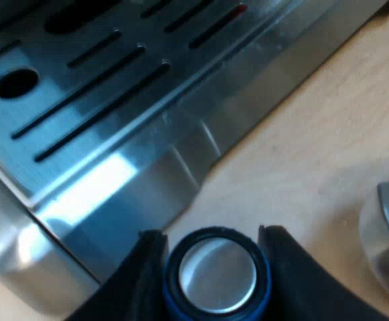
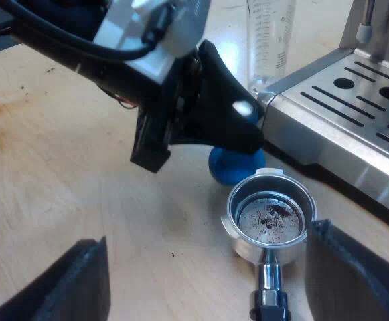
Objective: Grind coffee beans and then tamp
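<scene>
Blue-rimmed and round, with a bright metal face turned up toward the camera, the tamper [image 1: 217, 274] is clamped between the two black fingers of the left tool [image 1: 211, 234], one finger [image 1: 144, 274] pressed against each side of its rim. It is held just beside the front edge of the brushed-steel espresso machine [image 1: 114, 194], whose slotted drip tray [image 1: 80, 87] carries a round hole near one end. Seen from the right wrist, the tamper shows as a rounded blue body low over the pale wooden desk [image 2: 60, 167], a short way out from the machine's front corner; whether it touches the wood I cannot tell. A clear measuring glass [image 2: 271, 40] with printed marks stands upright at that same corner of the machine. The round metal holder [image 2: 271, 221] lies on the desk near the machine's front, just beside the tamper, its basket open upward with a few dark crumbs of coffee on its shiny floor. Its handle [image 2: 269, 297] points away from the machine, starting as a bright metal neck and turning dark. The right tool [image 2: 204, 235] hangs over that handle with its fingers spread wide, one on either side, gripping nothing and well clear of the holder. A few dark specks lie scattered on the desk farther from the machine.
</scene>
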